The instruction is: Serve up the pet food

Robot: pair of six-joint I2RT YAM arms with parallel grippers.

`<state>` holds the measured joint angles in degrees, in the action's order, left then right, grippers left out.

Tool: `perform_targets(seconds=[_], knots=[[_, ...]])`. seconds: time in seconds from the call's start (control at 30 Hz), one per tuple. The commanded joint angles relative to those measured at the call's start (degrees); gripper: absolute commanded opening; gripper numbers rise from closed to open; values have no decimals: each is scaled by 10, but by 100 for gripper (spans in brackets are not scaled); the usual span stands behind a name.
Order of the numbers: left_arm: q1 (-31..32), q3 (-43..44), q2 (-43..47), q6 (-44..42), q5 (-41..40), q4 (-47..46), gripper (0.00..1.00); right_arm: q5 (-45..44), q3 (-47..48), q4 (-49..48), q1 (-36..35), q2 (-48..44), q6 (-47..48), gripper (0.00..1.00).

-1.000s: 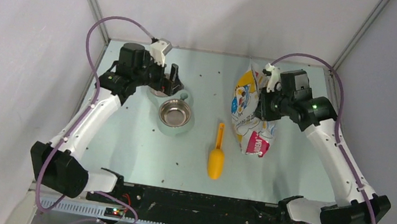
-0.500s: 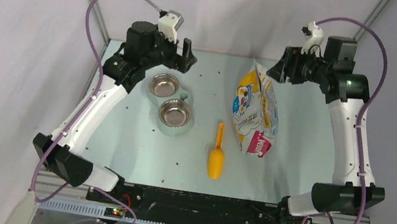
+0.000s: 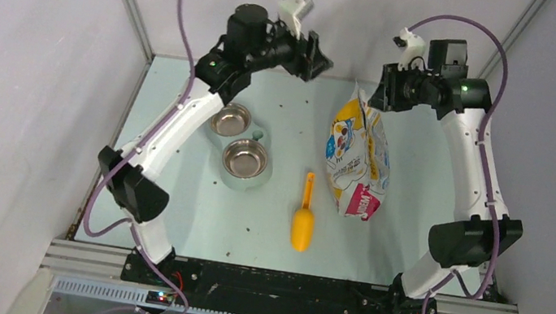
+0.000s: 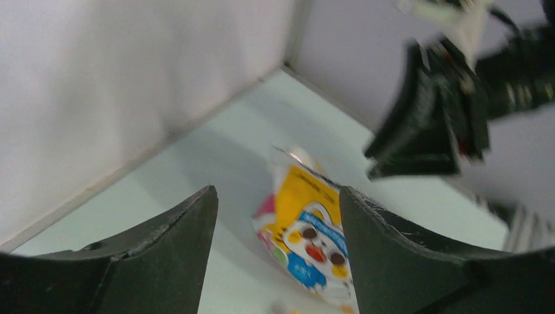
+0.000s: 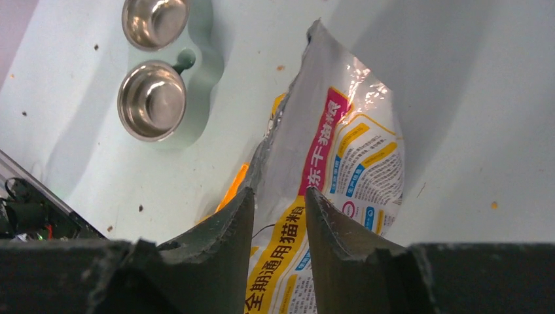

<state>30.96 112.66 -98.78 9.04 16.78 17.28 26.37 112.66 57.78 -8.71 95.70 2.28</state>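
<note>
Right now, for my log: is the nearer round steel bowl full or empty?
Empty: the nearer round steel bowl shows bare shiny metal.

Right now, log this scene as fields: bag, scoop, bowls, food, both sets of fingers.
bag: on table, top end toward far wall
scoop: orange, flat on table between bowls and bag, no fingers near it
bowls: two, steel, no food heap in either
food: only dark specks on table
left fingers: wide apart, raised, holding nothing
right fingers: narrow gap, above bag; grip unclear
</note>
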Motion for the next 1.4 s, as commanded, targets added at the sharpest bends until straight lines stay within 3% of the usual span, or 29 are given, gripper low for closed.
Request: perform_targets(seconds=[0.0, 0.13, 0.3, 0.4, 0.5, 0.6, 0.87, 1.17, 1.37], knots=[[22, 52, -24, -123, 182, 130, 74, -18, 37, 25, -14, 5, 31, 36], [24, 81, -36, -80, 137, 185, 76, -18, 47, 30, -2, 15, 15, 32], [25, 29, -6, 3, 100, 131, 74, -21, 55, 40, -1, 23, 22, 31], [25, 52, -10, 46, 10, 149, 67, -44, 70, 42, -9, 27, 25, 34], [15, 19, 0, 108, -47, 147, 64, -65, 97, 41, -11, 29, 18, 39], [15, 6, -5, 115, -21, 138, 63, -55, 92, 40, -13, 23, 25, 43], [30, 8, -44, 105, 182, 32, 63, -51, 56, 43, -26, 16, 7, 44], [37, 12, -100, 251, 94, -36, 49, -115, 30, 46, -74, 6, 19, 39], [60, 3, -116, 266, 83, -55, 40, -154, -4, 35, -93, -9, 31, 38]])
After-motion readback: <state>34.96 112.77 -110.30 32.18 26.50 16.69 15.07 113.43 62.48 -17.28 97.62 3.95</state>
